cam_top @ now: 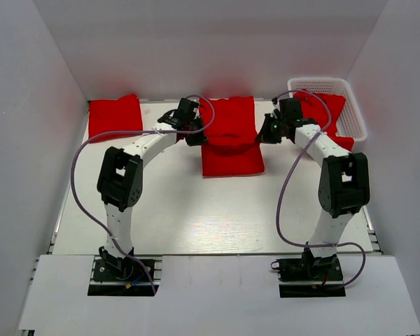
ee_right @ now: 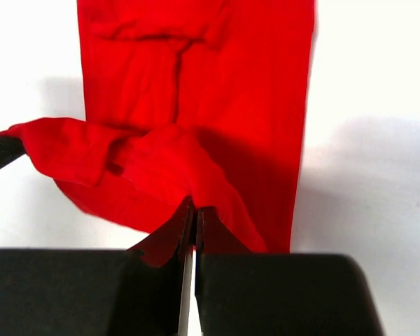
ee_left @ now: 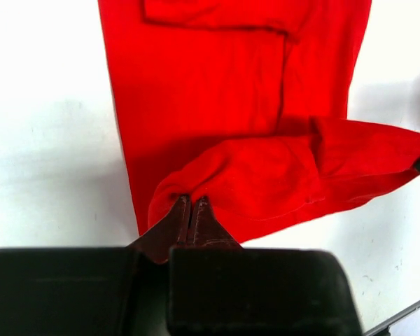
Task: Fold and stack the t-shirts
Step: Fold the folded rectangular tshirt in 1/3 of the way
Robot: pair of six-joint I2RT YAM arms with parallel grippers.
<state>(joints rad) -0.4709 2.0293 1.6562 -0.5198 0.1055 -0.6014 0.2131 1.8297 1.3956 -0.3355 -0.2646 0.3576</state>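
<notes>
Three places on the white table (cam_top: 196, 217) hold red t-shirts: a folded t-shirt (cam_top: 115, 117) lies flat at the far left, a middle t-shirt (cam_top: 231, 157) lies stretched lengthwise at the far centre, and a crumpled t-shirt (cam_top: 332, 108) sits in the white lattice basket (cam_top: 353, 91) at the far right, spilling over its near rim. Whether the far-left pile is one shirt or more cannot be told. Both arms reach forward and inward to the middle t-shirt, one on each side of it. The left gripper (ee_left: 192, 204) is clenched on that shirt's left edge, its dark fingers pressed together with a bulge of red cloth pinched at their tips. The right gripper (ee_right: 194, 208) is likewise clamped tight on the right edge, a fold of cloth draped over its tips. Between the two grips a band of the shirt runs across its width, raised and doubled over the flat part beneath. In each wrist view this band ends at the other gripper's dark finger, at the edge of the picture. Beyond the band the shirt lies smooth on the table, with a folded-in panel showing near its far end. The near part of the shirt lies flat, wider than the part behind the arms.
</notes>
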